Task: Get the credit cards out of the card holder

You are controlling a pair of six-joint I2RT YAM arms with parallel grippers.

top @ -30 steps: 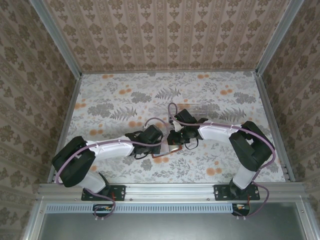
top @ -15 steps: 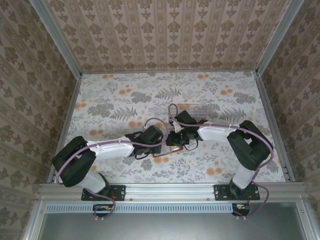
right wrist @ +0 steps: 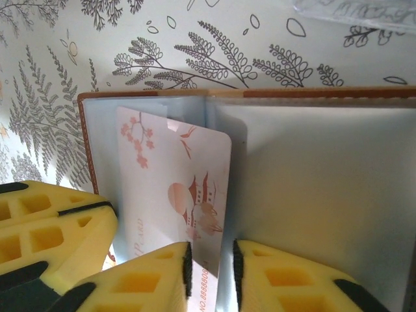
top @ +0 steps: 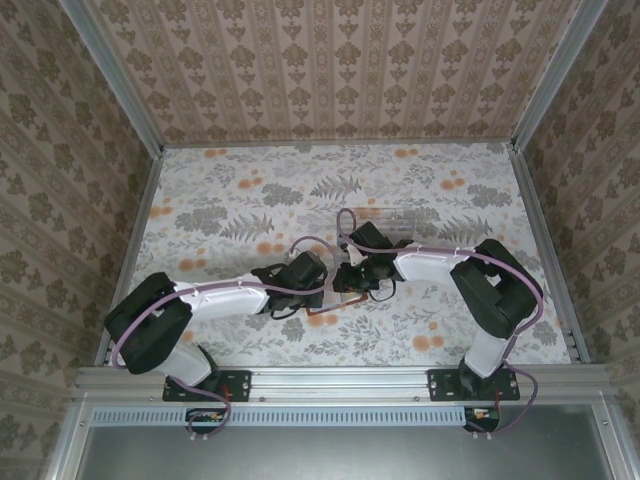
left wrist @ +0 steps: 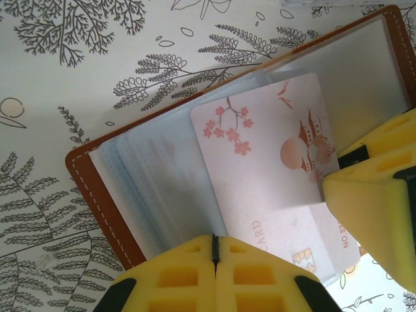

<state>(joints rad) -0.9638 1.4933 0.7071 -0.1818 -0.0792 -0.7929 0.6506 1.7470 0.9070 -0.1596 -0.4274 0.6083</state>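
Observation:
The brown card holder lies open on the table, its grey-blue pockets up. A pale pink credit card with blossoms and a pagoda sticks partly out of one pocket. My left gripper is shut at the holder's near edge, pinching a pocket leaf. My right gripper is open by a narrow gap, with the lower right edge of the credit card between its jaws; one of its fingers lies over the card's right side. From above, both grippers meet over the card holder in front of the arms.
A clear plastic tray stands just behind the holder, its edge at the top of the right wrist view. The floral tablecloth stretches to the patterned walls on three sides.
My right gripper's jaws have parted slightly and the arm has edged a little closer over the holder. The left gripper has stayed shut in place.

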